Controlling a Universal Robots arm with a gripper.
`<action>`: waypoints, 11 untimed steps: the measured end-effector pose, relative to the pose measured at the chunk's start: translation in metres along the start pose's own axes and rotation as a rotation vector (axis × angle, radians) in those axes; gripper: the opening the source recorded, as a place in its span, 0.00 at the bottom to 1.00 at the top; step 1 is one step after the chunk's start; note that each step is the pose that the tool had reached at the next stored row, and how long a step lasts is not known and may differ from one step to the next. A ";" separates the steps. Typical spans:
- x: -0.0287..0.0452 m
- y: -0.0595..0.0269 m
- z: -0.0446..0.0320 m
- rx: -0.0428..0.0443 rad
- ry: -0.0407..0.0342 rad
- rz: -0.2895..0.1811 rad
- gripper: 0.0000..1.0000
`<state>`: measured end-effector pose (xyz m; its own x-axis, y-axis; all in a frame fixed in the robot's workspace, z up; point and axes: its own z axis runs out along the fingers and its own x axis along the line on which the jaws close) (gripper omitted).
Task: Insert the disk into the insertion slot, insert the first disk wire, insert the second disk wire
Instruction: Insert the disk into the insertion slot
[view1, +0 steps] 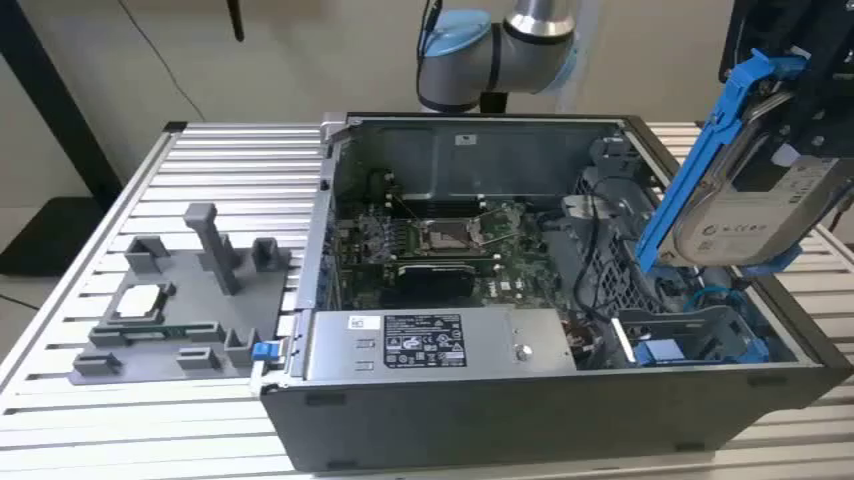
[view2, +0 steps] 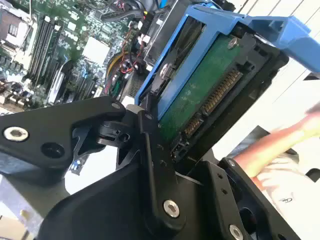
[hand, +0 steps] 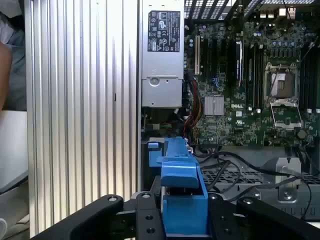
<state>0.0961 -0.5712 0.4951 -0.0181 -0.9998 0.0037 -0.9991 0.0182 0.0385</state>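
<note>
**While the disk (view1: 747, 220) hangs aloft, nothing is inserted**

Tilted in its blue carrier, the disk is above the computer case's (view1: 534, 425) insertion slot (view1: 687, 338) (connector bare), the gripper's (hand: 183, 207) jaws pinching it. All three insertions remain.

Exterior view: camera off my arm, set high, looking down at a slant on the whole open computer case (view1: 534, 410) and the slatted table (view1: 227, 150) under it; fairly far back.
First wrist view: looks straight down past my gripper (hand: 184, 215) onto the motherboard (hand: 250, 100); mid-range.
Second wrist view: very close and tilted, looking along the disk (view2: 200, 95).
All three views share the motherboard and the disk.
</note>
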 end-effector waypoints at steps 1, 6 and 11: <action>0.0000 0.0000 0.0000 0.0000 0.0000 0.000 0.00; 0.0000 0.0002 0.0004 0.0000 0.0000 0.000 0.00; -0.0001 -0.0008 0.0041 0.0000 0.0001 0.000 0.00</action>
<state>0.0967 -0.5712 0.4910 -0.0181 -0.9998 0.0038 -0.9991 0.0183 0.0384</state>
